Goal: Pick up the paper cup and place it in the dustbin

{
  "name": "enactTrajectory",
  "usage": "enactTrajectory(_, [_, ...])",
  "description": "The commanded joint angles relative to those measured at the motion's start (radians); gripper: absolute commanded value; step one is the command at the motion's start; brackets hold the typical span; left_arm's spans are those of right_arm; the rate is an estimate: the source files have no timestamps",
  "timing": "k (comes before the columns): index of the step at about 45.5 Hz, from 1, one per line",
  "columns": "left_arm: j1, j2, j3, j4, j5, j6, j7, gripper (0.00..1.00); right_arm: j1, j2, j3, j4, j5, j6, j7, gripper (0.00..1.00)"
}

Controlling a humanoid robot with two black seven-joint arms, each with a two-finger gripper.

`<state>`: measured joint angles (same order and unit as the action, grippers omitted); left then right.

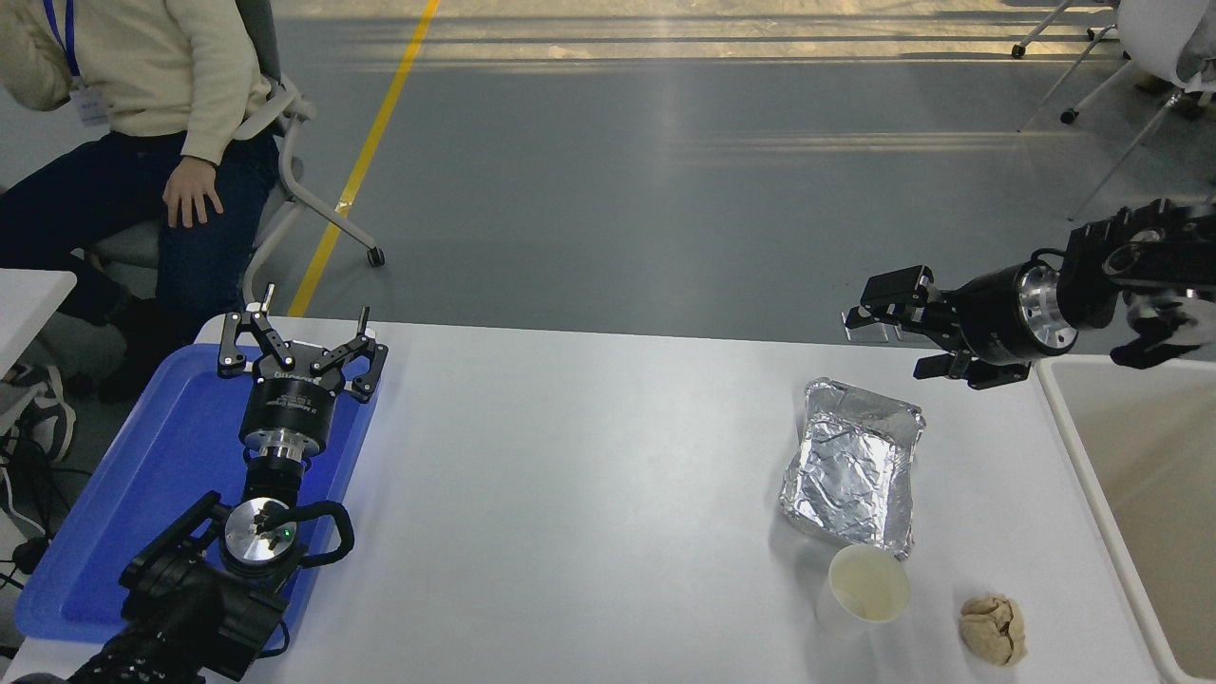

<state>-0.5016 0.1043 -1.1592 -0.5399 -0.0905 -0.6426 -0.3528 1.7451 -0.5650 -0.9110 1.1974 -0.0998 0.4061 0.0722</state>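
Holding my right gripper (pixel 879 323) high at the right edge, jaws apart and empty, I see the cup (pixel 867 584) upright at lower right beside the foil (pixel 852 465), close to the dustbin (pixel 1092 456), left gripper (pixel 302 351) parked wide.

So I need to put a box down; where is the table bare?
Bare: the wide stretch between the blue tray and the foil tray. Crowded: near the dustbin, where foil tray, paper cup and paper wad cluster.
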Motion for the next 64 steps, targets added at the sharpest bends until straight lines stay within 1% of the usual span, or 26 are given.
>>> enactTrajectory(1, [0.0, 0.0, 0.0, 0.0, 0.0, 0.0, 0.0, 1.0, 0.083, 0.08, -0.124, 0.044, -0.012, -0.003, 0.0, 1.0])
enactTrajectory(10, [0.0, 0.002, 0.0, 0.0, 0.0, 0.0, 0.002, 1.0, 0.137, 0.099, -0.17, 0.087, -0.015, -0.003, 0.0, 1.0])
enactTrajectory(16, [0.0, 0.002, 0.0, 0.0, 0.0, 0.0, 0.002, 1.0, 0.165, 0.122, -0.223, 0.108, -0.052, -0.003, 0.0, 1.0])
enactTrajectory(22, [-0.002, 0.002, 0.0, 0.0, 0.0, 0.0, 0.002, 1.0, 0.201, 0.137, -0.256, 0.114, -0.052, -0.006, 0.0, 1.0])
enactTrajectory(28, [0.0, 0.002, 0.0, 0.0, 0.0, 0.0, 0.002, 1.0, 0.243, 0.188, -0.313, 0.134, -0.046, -0.019, 0.0, 1.0])
enactTrajectory(36, [0.0, 0.002, 0.0, 0.0, 0.0, 0.0, 0.002, 1.0, 0.277, 0.22, -0.33, 0.172, -0.046, -0.019, 0.0, 1.0])
enactTrajectory(44, [0.0, 0.002, 0.0, 0.0, 0.0, 0.0, 0.001, 1.0, 0.336, 0.232, -0.367, 0.211, -0.043, -0.019, 0.0, 1.0])
enactTrajectory(53, [0.0, 0.002, 0.0, 0.0, 0.0, 0.0, 0.0, 1.0, 0.438, 0.234, -0.376, 0.315, -0.041, -0.015, 0.0, 1.0])
enactTrajectory(64, [0.0, 0.002, 0.0, 0.0, 0.0, 0.0, -0.002, 1.0, 0.551, 0.234, -0.368, 0.387, -0.041, 0.025, 0.0, 1.0])
